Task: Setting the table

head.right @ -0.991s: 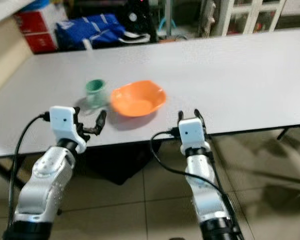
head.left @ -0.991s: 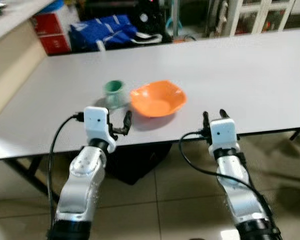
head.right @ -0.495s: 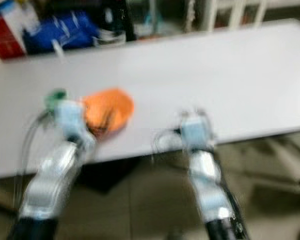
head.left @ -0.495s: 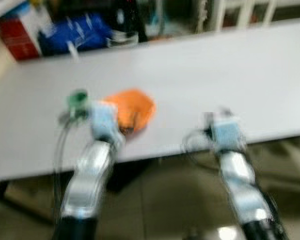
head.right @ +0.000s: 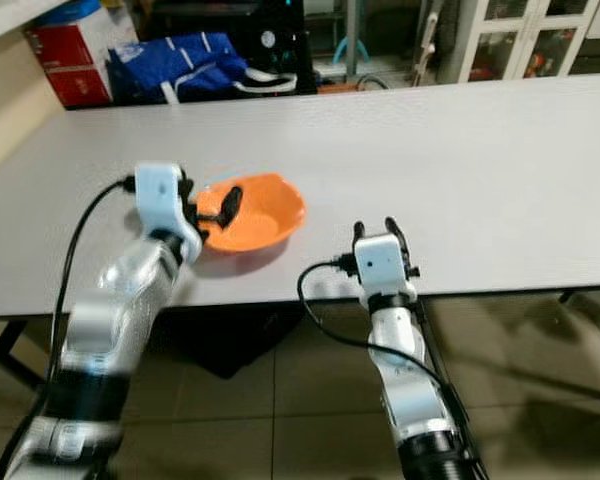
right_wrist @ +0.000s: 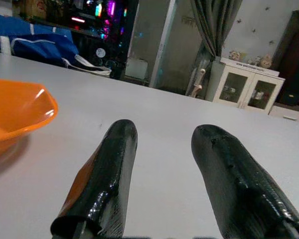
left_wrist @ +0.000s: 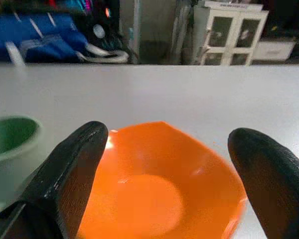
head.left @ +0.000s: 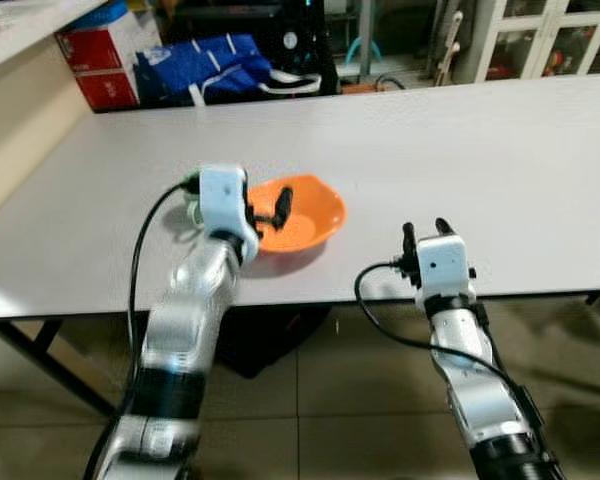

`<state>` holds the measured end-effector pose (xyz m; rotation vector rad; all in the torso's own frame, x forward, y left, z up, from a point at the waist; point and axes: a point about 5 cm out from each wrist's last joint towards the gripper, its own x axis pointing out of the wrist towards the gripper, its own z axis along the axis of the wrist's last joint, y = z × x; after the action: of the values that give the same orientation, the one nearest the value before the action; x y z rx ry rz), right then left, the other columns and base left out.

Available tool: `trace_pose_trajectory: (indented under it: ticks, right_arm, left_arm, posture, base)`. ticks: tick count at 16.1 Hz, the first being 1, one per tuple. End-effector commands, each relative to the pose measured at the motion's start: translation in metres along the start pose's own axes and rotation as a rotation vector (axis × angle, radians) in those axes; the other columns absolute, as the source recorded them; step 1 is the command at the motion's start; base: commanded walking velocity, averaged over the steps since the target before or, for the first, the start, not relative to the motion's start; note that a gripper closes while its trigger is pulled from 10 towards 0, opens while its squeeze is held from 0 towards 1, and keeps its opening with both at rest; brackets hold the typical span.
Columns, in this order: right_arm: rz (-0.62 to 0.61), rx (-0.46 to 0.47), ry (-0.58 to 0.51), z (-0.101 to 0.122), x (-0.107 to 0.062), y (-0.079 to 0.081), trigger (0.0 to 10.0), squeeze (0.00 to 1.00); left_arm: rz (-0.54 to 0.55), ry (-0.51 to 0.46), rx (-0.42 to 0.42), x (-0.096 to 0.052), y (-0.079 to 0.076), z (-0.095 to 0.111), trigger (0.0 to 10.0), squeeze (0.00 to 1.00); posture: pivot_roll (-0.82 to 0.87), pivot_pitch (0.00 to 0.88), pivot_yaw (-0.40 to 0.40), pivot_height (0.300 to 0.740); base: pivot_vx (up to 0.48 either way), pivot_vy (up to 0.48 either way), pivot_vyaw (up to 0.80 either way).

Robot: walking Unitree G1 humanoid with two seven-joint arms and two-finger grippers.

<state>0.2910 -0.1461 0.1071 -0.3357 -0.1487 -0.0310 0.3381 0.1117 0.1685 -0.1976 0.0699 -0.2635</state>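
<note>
An orange bowl [head.left: 305, 212] sits on the white table [head.left: 480, 140] near its front edge. A green cup [left_wrist: 10, 139] stands just left of it, mostly hidden behind my left wrist in the eye views. My left gripper [head.left: 268, 214] is open and hovers over the bowl's near left rim; in the left wrist view its fingers [left_wrist: 70, 169] straddle the bowl [left_wrist: 159, 189]. My right gripper [head.left: 426, 232] is open at the table's front edge, right of the bowl, with nothing between its fingers [right_wrist: 107, 179].
Behind the table's far edge lie a blue bag [head.left: 215, 65] and a red box [head.left: 95, 65], with a white cabinet [head.left: 540, 35] at the back right. Tiled floor [head.left: 330, 400] runs under the near edge. A beige counter [head.left: 20, 110] flanks the left.
My left arm has reached forward over the table, bringing its open gripper from the front edge to the orange bowl. The view swung and settled. The right gripper has moved a little forward.
</note>
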Motion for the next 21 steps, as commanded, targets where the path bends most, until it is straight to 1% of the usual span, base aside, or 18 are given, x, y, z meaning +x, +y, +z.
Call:
trace_pose_trajectory:
  ticks: [1, 2, 4, 5, 8, 10, 12, 16, 19, 21]
  right_arm:
    - [0.001, -0.003, -0.009, 0.002, 0.001, 0.0, 10.0, 0.0]
    - [0.001, -0.003, -0.009, 0.002, 0.001, 0.0, 10.0, 0.0]
    - [0.0, -0.004, -0.009, 0.002, 0.001, 0.0, 10.0, 0.0]
    - [0.0, -0.005, -0.009, 0.002, 0.001, 0.001, 10.0, 0.0]
    - [0.0, -0.008, -0.01, 0.002, 0.0, 0.0, 10.0, 0.0]
    - [-0.004, -0.01, -0.008, 0.001, -0.001, -0.002, 10.0, 0.0]
    - [-0.007, -0.014, -0.005, 0.001, -0.002, -0.002, 10.0, 0.0]
    - [-0.009, -0.022, 0.0, 0.0, -0.003, -0.003, 10.0, 0.0]
    - [-0.013, -0.024, -0.002, 0.001, -0.002, -0.003, 10.0, 0.0]
    - [-0.012, -0.024, 0.001, 0.001, -0.003, -0.003, 10.0, 0.0]
  left_arm:
    - [0.015, 0.049, -0.07, 0.004, 0.002, -0.006, 10.0, 1.0]
    - [-0.008, 0.07, -0.122, 0.009, -0.003, -0.007, 10.0, 1.0]
    - [-0.02, 0.094, -0.189, 0.019, -0.01, -0.006, 10.0, 1.0]
    - [0.002, 0.126, -0.251, 0.026, -0.009, -0.006, 10.0, 1.0]
    - [0.051, 0.155, -0.32, 0.037, -0.002, 0.001, 10.0, 1.0]
    - [0.096, 0.169, -0.379, 0.039, 0.004, 0.003, 10.0, 1.0]
    - [0.144, 0.201, -0.44, 0.04, 0.009, -0.001, 10.0, 1.0]
    - [0.17, 0.21, -0.492, 0.041, 0.009, -0.001, 10.0, 1.0]
    - [0.145, 0.207, -0.519, 0.044, 0.002, 0.004, 10.0, 1.0]
    - [0.136, 0.216, -0.536, 0.045, -0.004, 0.003, 10.0, 1.0]
  posture:
    - [-0.2, 0.0, 0.121, 0.74]
    - [-0.21, 0.0, 0.125, 0.74]
    - [-0.21, 0.0, 0.127, 0.74]
    - [-0.21, 0.0, 0.128, 0.74]
    - [-0.22, 0.0, 0.133, 0.74]
    - [-0.22, 0.0, 0.134, 0.74]
    - [-0.23, 0.0, 0.133, 0.74]
    - [-0.22, 0.0, 0.13, 0.74]
    - [-0.22, 0.0, 0.129, 0.74]
    - [-0.23, 0.0, 0.131, 0.74]
  base:
    - [0.0, 0.0, 0.0]
    - [0.0, 0.0, 0.0]
    - [0.0, 0.0, 0.0]
    - [0.0, 0.0, 0.0]
    - [0.0, 0.0, 0.0]
    - [0.0, 0.0, 0.0]
    - [0.0, 0.0, 0.0]
    - [0.0, 0.0, 0.0]
    - [0.0, 0.0, 0.0]
    - [0.0, 0.0, 0.0]
